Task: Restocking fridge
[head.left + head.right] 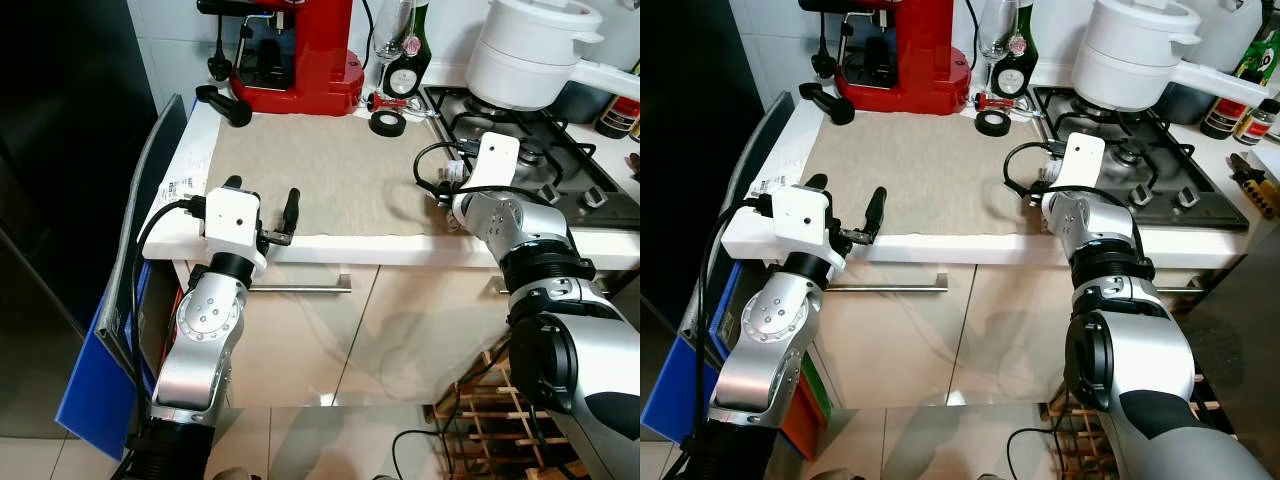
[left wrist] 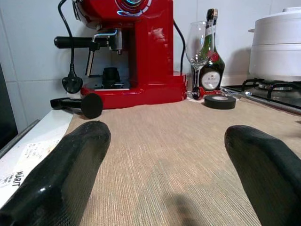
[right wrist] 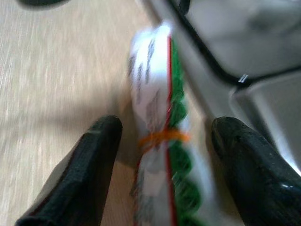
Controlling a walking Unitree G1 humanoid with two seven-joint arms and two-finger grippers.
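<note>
Right arm is bent up over the counter edge, right gripper (image 3: 160, 155) pitched down beside the hob (image 1: 540, 150) — fingers spread wide either side of a white-and-green packet (image 3: 157, 141) bound with an orange band, not closed on it. Left gripper (image 1: 262, 205) is held level at the beige mat's (image 1: 330, 170) front edge, fingers wide apart, nothing held.

Red coffee machine (image 1: 295, 50), tape roll (image 1: 387, 123), white pot (image 1: 525, 55).

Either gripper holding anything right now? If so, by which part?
Nothing held. Right gripper has its jaws open astride the white-and-green packet near its orange band, not closed on it. Left gripper is open over the beige mat.
</note>
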